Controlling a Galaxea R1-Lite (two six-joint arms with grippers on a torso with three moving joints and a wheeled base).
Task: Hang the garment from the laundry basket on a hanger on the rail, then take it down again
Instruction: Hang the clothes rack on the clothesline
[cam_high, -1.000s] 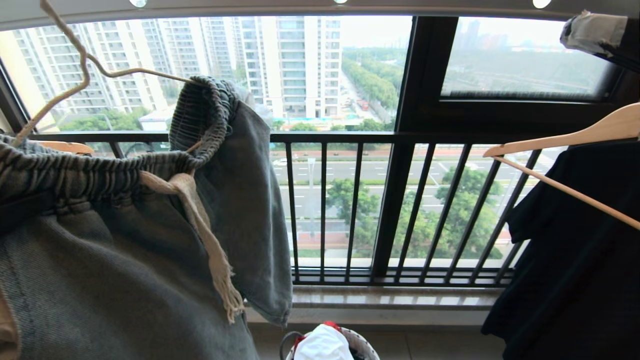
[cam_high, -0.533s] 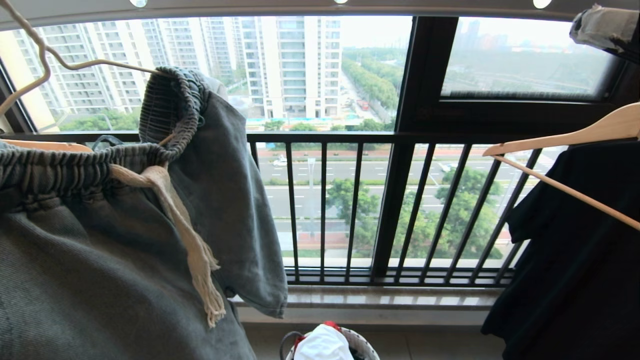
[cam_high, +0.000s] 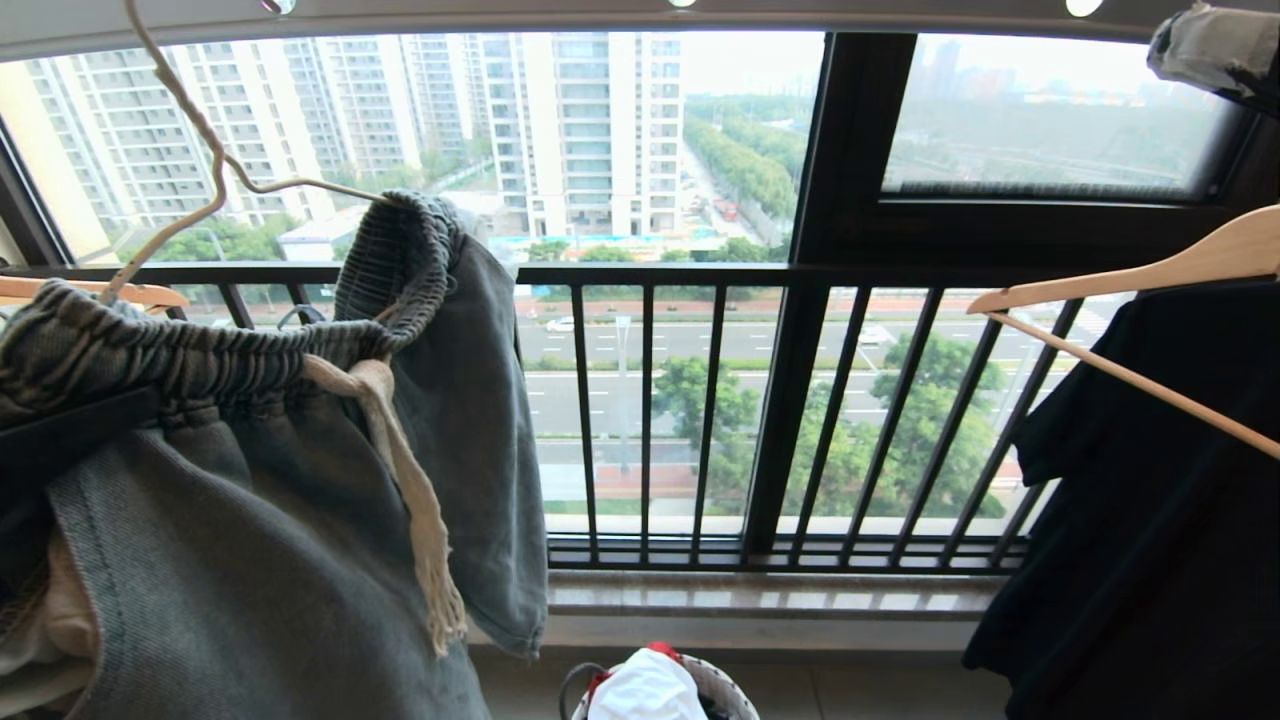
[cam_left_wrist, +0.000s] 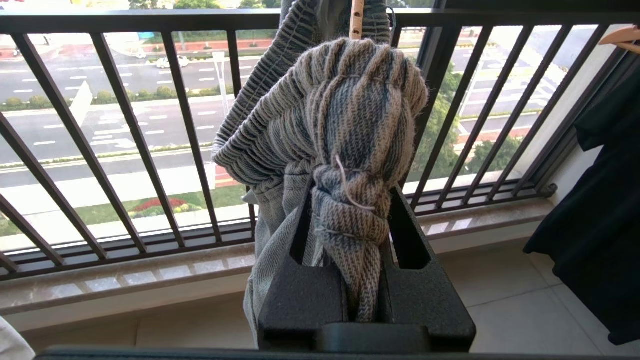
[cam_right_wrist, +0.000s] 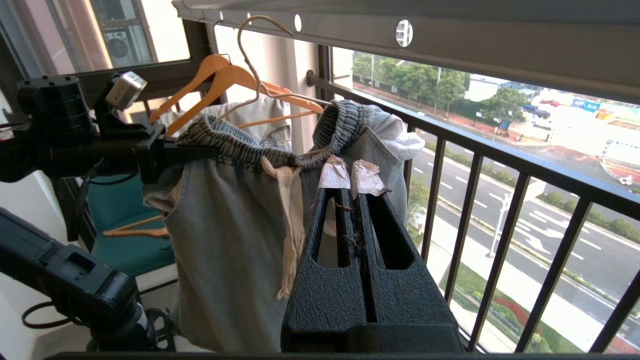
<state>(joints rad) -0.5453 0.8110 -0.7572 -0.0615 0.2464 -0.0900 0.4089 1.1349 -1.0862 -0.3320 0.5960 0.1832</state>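
The garment (cam_high: 250, 520), blue-grey denim shorts with a cream fringed drawstring, hangs at the left on the thin cream hanger (cam_high: 200, 140). The hanger's neck runs up out of the head view. My left gripper (cam_left_wrist: 352, 192) is shut on the bunched ribbed waistband (cam_left_wrist: 350, 110) and also shows as a black bar at the left edge (cam_high: 70, 435). In the right wrist view the hanger (cam_right_wrist: 248, 55) rises toward the holed grey rail (cam_right_wrist: 475, 45); I cannot tell whether its hook rests on the rail. My right gripper (cam_right_wrist: 350, 175) is shut and empty, close in front of the shorts (cam_right_wrist: 225, 225). The laundry basket (cam_high: 720, 685) stands on the floor below.
A black shirt (cam_high: 1150, 500) hangs on a wooden hanger (cam_high: 1150, 270) at the right. More wooden hangers (cam_right_wrist: 225, 75) hang behind the shorts. The black barred window railing (cam_high: 700, 275) runs across ahead. White cloth (cam_high: 645, 690) lies in the basket. My right gripper's taped fingertips are at the top right.
The shorts and hanger swung left, then back right, and now hang slightly lower. The left gripper's black finger has come into the head view at the left edge.
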